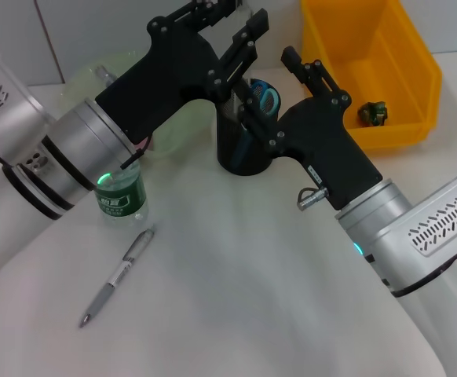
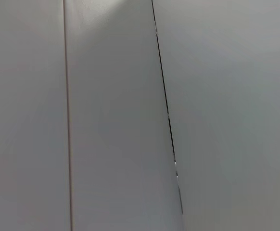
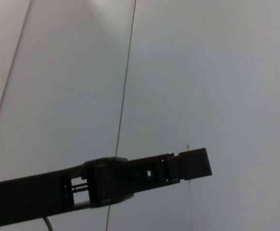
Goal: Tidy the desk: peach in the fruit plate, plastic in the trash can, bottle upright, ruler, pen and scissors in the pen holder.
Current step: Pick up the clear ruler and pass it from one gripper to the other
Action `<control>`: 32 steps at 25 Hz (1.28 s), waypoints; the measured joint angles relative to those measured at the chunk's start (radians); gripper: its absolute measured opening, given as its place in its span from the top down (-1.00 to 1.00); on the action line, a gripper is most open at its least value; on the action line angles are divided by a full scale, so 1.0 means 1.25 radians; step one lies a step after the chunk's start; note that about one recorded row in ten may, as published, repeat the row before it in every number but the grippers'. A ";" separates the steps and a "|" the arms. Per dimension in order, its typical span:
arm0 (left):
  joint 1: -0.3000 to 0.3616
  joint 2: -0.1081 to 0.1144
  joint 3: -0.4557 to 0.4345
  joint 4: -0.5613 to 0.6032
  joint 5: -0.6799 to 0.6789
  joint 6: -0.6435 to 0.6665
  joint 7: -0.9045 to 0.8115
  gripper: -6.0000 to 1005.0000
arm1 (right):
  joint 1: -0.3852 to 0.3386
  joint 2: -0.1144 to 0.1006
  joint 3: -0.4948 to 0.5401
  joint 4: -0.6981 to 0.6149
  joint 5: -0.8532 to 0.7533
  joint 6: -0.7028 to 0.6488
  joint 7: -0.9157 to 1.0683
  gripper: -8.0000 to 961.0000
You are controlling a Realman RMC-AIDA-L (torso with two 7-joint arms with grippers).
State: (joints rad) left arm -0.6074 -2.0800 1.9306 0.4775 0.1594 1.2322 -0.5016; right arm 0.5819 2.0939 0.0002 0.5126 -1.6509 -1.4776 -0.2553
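Observation:
The scissors [image 1: 265,97] stand blue handle up in the black pen holder [image 1: 240,153] at the back middle of the desk. My right gripper [image 1: 279,88] is open in the air. Above and behind the holder, my left gripper [image 1: 232,22] holds the clear ruler. The bottle [image 1: 121,196] stands upright with its green label, partly under my left arm. A silver pen [image 1: 118,276] lies on the desk at the front left. The yellow trash can [image 1: 417,71] holds a crumpled piece of plastic [image 1: 372,112]. The peach is out of view.
A pale green fruit plate [image 1: 122,63] shows behind my left arm at the back left. The left wrist view shows only wall panels. A black gripper finger [image 3: 145,175] crosses the right wrist view against the wall.

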 joint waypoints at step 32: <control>0.001 0.000 0.045 -0.003 -0.037 -0.020 0.013 0.16 | 0.001 0.000 0.021 0.029 -0.005 0.037 0.004 -0.03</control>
State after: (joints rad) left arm -0.6058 -2.0800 1.9866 0.4740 0.1134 1.2071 -0.4847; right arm 0.5836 2.0939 0.0260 0.5494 -1.6576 -1.4319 -0.2500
